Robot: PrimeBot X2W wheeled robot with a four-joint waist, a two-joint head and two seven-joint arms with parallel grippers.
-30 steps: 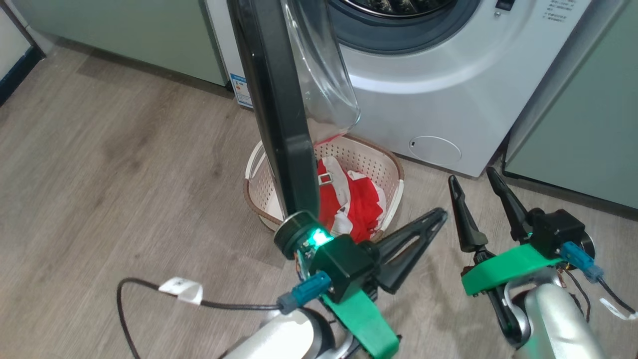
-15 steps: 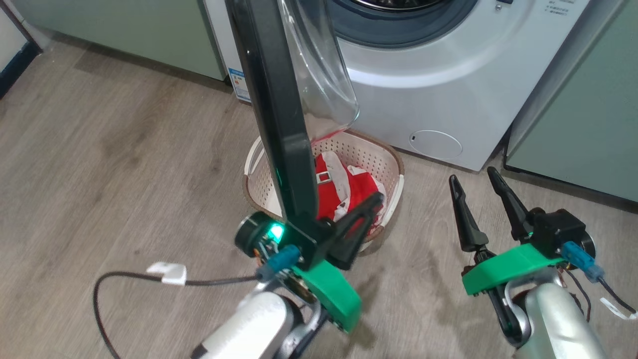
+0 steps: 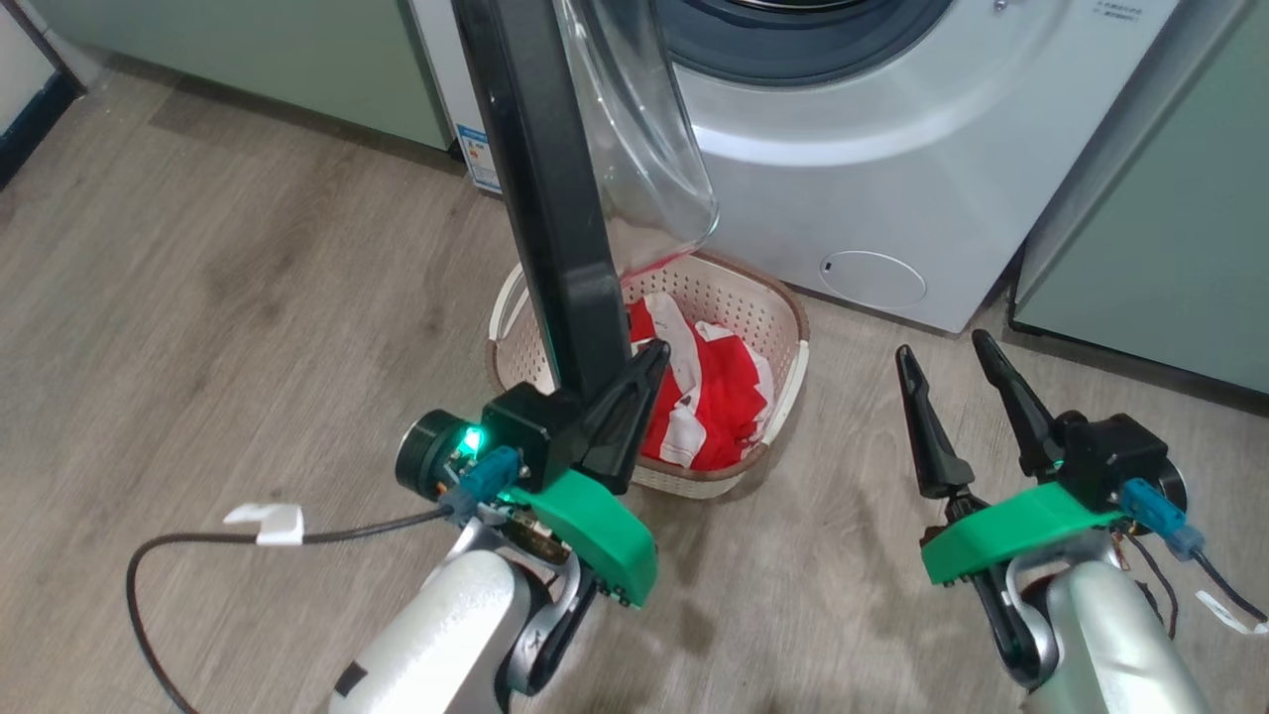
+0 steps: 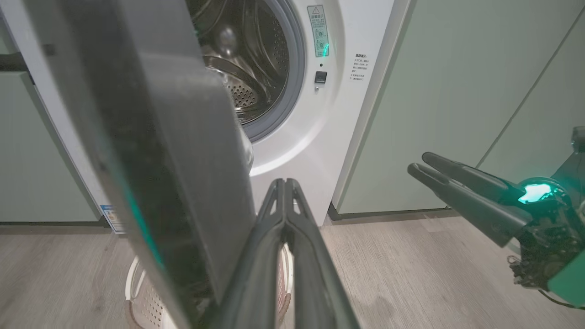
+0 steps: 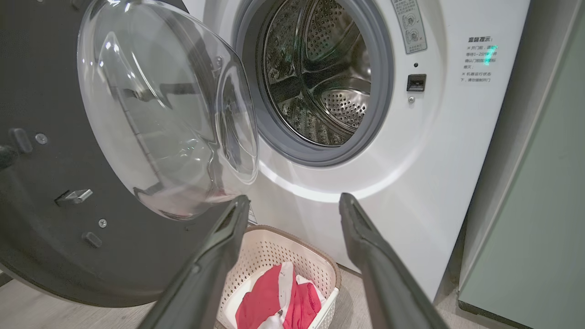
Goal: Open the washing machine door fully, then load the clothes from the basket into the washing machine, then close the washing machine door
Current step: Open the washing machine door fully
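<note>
white front-loading washing machine standing between pale green cabinets on a wood-look floor; its steel drum is exposed and holds no visible garment. washing machine door, black-rimmed with a bulging clear glass bowl, swung out on the robot's left and seen nearly edge-on in the head view. basket, cream and perforated, on the floor just before the machine, partly under the door. clothes, red and white, bunched inside the basket. left gripper, fingers pressed together and holding nothing, just beside the door's lower edge on its glass side, above the basket; contact with the door cannot be told. right gripper, fingers spread apart and empty, over bare floor to the basket's right, pointing toward the machine.
</note>
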